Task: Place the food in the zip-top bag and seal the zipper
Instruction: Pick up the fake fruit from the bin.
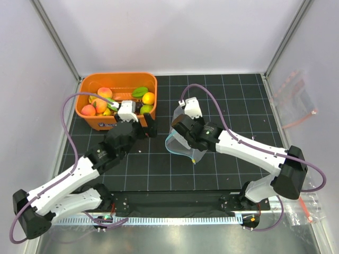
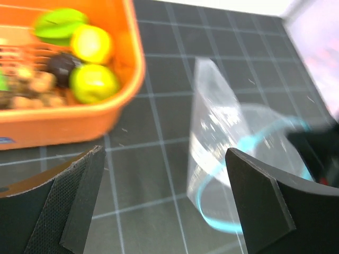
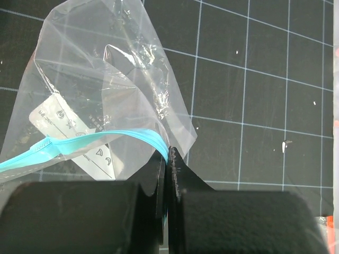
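The black gridded mat [image 1: 222, 169] is covering the table, and both arms are reaching over it towards its middle. Toward the back left, the orange plastic basket [image 1: 95, 123] is sitting with the food [image 1: 103, 103] inside it: orange-pink peaches [image 1: 105, 92], a yellow lemon [image 2: 91, 44], a round green fruit [image 2: 93, 83], a green leaf-shaped piece [image 2: 59, 23] and a cluster of small brown balls [image 2: 32, 87]. A small bluish mark is showing on the basket's front wall, too blurred to read.

Just right of the basket, the clear zip-top bag [image 3: 106, 74] is standing crumpled on the mat, its mouth curving open in a loop. The left gripper [image 2: 164, 180] is hovering between basket and bag, its jaws spread wide and gripping nothing. The right gripper [image 3: 168, 159] is pinching the bag's mouth edge with its jaws pressed together, right where the teal zipper [image 3: 106, 138] is running into them.

Off the mat at the far right, another clear bag with a pink-red strip [image 1: 296, 100] is lying flat.

The white label [image 3: 69, 124] on the zip-top bag is showing small symbols and lines of print, too fine to read.
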Available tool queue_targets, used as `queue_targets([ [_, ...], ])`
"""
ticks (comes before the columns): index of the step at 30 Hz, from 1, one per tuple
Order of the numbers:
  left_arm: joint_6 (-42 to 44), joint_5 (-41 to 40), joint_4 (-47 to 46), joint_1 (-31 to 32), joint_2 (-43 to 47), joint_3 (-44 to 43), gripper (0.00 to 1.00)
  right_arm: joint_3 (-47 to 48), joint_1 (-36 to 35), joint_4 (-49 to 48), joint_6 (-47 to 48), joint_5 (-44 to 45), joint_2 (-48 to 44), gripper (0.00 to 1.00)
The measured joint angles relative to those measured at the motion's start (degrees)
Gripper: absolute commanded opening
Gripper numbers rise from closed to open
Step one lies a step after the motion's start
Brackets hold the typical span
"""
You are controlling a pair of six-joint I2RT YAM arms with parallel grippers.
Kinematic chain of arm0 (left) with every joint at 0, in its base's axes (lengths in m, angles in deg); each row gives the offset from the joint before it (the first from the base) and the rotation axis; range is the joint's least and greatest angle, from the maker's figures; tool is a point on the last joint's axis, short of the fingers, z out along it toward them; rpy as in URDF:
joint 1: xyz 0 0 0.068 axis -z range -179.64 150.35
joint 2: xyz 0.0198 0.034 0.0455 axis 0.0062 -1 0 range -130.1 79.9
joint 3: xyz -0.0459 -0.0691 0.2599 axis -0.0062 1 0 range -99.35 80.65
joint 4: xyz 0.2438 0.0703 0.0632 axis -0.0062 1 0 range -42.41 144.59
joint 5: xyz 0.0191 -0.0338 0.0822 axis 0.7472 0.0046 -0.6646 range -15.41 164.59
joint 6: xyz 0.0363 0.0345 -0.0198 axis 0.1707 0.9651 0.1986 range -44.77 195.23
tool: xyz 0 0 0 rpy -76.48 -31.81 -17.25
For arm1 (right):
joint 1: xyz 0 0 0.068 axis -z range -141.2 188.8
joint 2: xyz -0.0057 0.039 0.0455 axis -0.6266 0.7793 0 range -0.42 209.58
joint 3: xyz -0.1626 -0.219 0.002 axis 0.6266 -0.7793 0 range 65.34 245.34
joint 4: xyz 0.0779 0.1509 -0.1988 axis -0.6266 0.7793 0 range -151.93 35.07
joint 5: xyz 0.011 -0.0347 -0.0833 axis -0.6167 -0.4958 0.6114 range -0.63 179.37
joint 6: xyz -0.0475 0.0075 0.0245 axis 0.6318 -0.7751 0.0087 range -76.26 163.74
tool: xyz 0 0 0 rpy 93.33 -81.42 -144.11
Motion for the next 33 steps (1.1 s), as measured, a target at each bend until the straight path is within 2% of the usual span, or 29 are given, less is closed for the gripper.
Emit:
queue_targets([
  [3,-0.35,-4.07,2.89,-1.86,-4.52,-4.94,1.0,-0.68,0.07,-0.66,0.02,-0.7,-0.02,0.01],
  [7,-1.33,-6.43,6.95,-7.91,-14.67,-14.69,1.0,-1.57,0.09,-1.31,0.04,-1.64,-0.02,0.01],
  [11,-1.9,-5.88,11.89,-14.1,-22.95,-23.15,1.0,-1.6,0.09,-1.79,0.09,-2.36,-0.02,0.01],
  [16,0.26,-4.94,20.59,-20.09,-37.09,-39.34,1.0,-1.6,0.09,-2.36,0.24,-3.43,-0.02,0.01],
  [24,5.99,-2.43,33.42,-24.7,-59.65,-56.35,1.0,-1.86,0.17,-2.97,0.28,-4.22,-0.28,0.01],
  [28,6.29,-0.04,39.85,-25.16,-68.65,-60.78,1.0,-1.86,0.2,-3.08,0.46,-4.72,-0.28,0.01],
  [30,6.23,0.37,40.48,-25.88,-70.03,-62.71,1.0,-1.86,0.2,-3.15,0.46,-4.9,-0.31,0.01],
  [33,5.81,1.55,40.65,-27.19,-70.73,-61.16,1.0,-1.86,0.2,-3.28,0.63,-4.9,-0.31,0.01],
])
